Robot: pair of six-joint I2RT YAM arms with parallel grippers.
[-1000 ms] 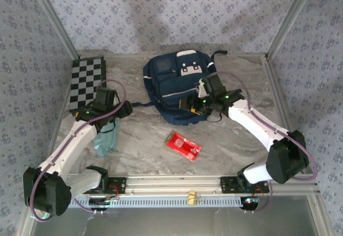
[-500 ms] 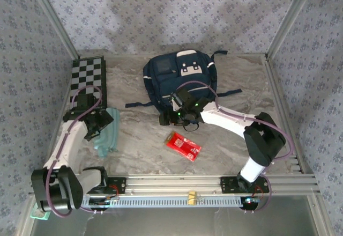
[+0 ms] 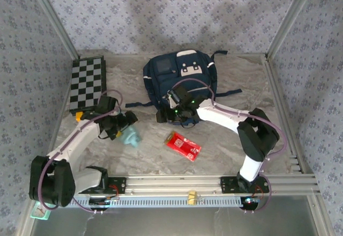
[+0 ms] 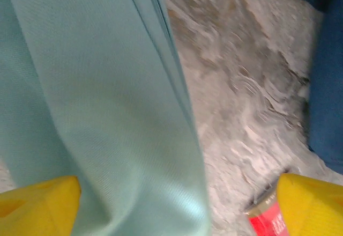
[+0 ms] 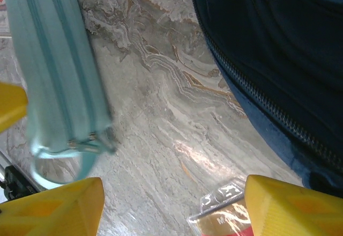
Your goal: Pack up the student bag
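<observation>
The student bag, navy with white trim, lies flat at the back centre of the table. Its zipped edge fills the upper right of the right wrist view. A teal zip pouch lies on the table to the bag's front left. My left gripper is open at the pouch. In the left wrist view the pouch reaches between the wide-apart yellow fingertips of that gripper. My right gripper hangs open and empty over bare table just in front of the bag's left corner, between pouch and bag.
A red packet lies flat in front of the bag, and its corner shows beside my right fingertip. A folded checkerboard lies at the back left. Metal frame posts and patterned walls enclose the table.
My left arm swung right and the teal pouch came with it toward the centre, while its jaws spread wider. My right gripper slid left, off the bag's front and down toward the table.
</observation>
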